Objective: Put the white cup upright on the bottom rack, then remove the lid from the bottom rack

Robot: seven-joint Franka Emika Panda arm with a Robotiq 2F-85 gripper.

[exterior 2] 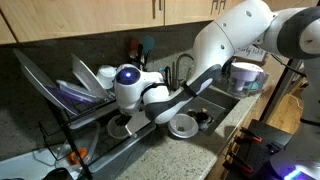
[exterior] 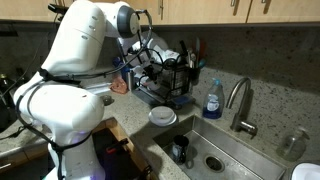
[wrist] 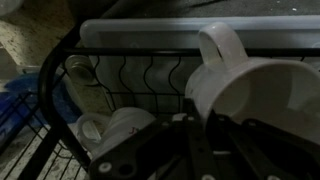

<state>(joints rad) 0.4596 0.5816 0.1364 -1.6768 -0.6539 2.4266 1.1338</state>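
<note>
The gripper (wrist: 200, 125) is clenching its jaws on the rim of one smooth white cup (wrist: 250, 90), loop-handled, tipping sideways inside the black wire rack (wrist: 50, 110); a second white mug (wrist: 115, 128) is sitting beside it.

Pale wooden cabinets (exterior: 230, 8) hang above a speckled stone backsplash (exterior: 285, 95). A steel sink (exterior: 250, 162) with a curved faucet (exterior: 240, 100) is set into the speckled counter (exterior 2: 175, 160). The light is dim.

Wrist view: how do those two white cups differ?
The right cup looks large and close, its handle pointing up; the left cup looks smaller and farther. The right cup shows its open mouth; the left cup is half hidden behind the fingers. Both are white, within the black rack.
</note>
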